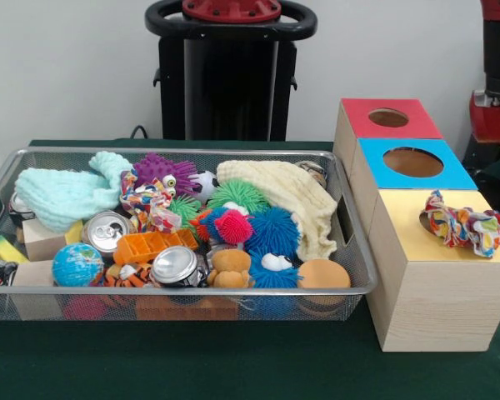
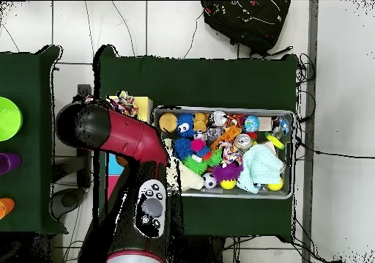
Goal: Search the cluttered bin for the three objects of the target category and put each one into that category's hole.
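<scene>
Green surface nearest. On it the wire bin, cluttered; one spotted cloth knot among the toys. Yellow-topped box: another cloth knot on top, covering the hole. Jaws: cannot tell, hidden in both views.

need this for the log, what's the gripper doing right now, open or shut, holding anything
Gripper: not in view. The front view shows no fingers, and in the overhead view the red arm covers the boxes, so its state cannot be told.
</scene>
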### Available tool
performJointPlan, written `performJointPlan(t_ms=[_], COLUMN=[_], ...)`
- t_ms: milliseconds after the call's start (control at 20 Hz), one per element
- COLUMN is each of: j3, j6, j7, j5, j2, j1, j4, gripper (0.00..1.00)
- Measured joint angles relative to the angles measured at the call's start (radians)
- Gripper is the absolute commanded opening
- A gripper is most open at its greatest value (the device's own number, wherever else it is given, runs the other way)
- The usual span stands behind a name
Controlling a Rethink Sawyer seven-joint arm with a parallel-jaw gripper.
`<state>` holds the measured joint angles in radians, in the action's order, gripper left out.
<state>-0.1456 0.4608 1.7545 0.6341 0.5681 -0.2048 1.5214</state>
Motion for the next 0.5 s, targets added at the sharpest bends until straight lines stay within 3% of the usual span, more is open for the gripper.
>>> performJointPlan(t_ms=[150,250,300,450,500], j3=[-0.016,-0.040,-0.059,-0.079,-0.094], j6=[0.051,0.143,0.235,0.368,0.516], j7=[0.000,0.000,0.000,0.000,0.000], j5=[-0.007,-0.033,-0.063,-0.102,-0.141], j2=[0.013,0.024,0.033,0.043,0.049], j1=[0.002,0.006,0.012,0.025,0.046], j4=[-0.009,-0.033,-0.062,-0.110,-0.176], gripper=[0.00,0.00,0.00,0.00,0.00])
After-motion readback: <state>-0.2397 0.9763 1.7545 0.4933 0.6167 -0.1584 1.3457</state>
